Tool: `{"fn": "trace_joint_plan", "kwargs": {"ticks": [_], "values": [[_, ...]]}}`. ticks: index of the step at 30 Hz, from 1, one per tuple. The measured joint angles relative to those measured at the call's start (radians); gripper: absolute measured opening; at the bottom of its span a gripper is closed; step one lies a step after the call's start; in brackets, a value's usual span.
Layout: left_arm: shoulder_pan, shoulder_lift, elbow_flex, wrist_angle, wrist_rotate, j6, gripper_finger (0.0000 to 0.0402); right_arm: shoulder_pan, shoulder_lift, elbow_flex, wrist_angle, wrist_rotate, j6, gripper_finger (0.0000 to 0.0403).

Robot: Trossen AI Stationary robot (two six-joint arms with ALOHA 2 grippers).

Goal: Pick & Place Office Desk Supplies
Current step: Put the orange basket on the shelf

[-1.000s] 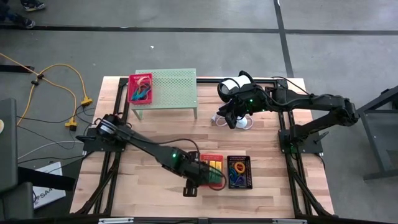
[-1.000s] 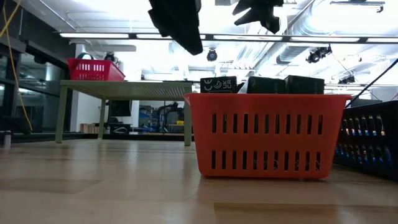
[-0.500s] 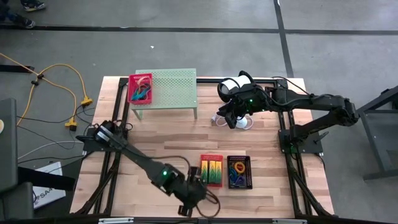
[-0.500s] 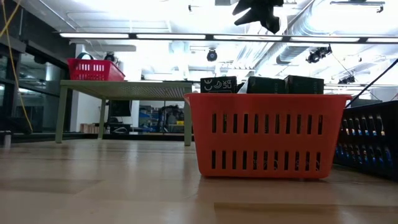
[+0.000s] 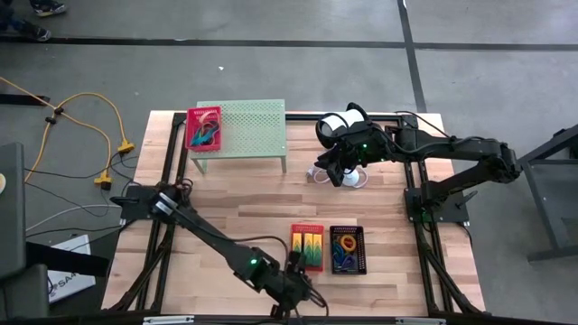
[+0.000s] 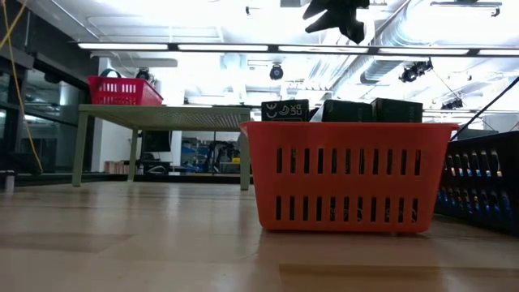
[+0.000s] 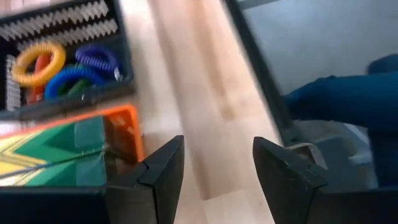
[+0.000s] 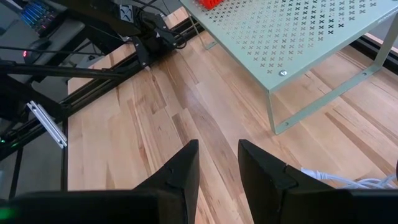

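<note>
An orange mesh basket (image 5: 307, 246) holding flat green packs (image 7: 56, 155) stands near the table's front edge. Right beside it is a black basket (image 5: 347, 249) with coloured loops (image 7: 56, 68). A red basket (image 5: 203, 126) with more loops rests on the pale-green stand (image 5: 248, 126). My left gripper (image 5: 302, 291) hangs open over bare wood at the near edge, just in front of the orange basket, with nothing between its fingers (image 7: 163, 171). My right gripper (image 5: 339, 171) hovers open and empty above the far part of the table, beside the white cylinder.
A white cylinder device (image 5: 341, 122) with a cable lies at the far right. The stand's legs (image 8: 273, 121) rest on the wood. Dark frame rails (image 5: 411, 208) run along both sides. Bare wood lies between the stand and the baskets. Something blue (image 7: 336, 99) shows beyond the near edge.
My left gripper has gone from above the orange basket toward the table's near edge, rolling, and has left the low view. It has stayed open. The baskets have not moved.
</note>
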Motion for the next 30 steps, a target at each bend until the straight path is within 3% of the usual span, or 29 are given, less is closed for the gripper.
{"fn": "trace_joint_plan", "kwargs": {"ticks": [13, 30], "values": [[0.051, 0.057, 0.001, 0.012, -0.099, -0.087, 0.0183, 0.0, 0.0, 0.0, 0.014, 0.0, 0.0, 0.0099], [0.06, 0.083, -0.001, -0.005, -0.042, -0.185, 0.0183, 0.0, 0.0, 0.0, 0.014, 0.0, 0.0, 0.0099]]}}
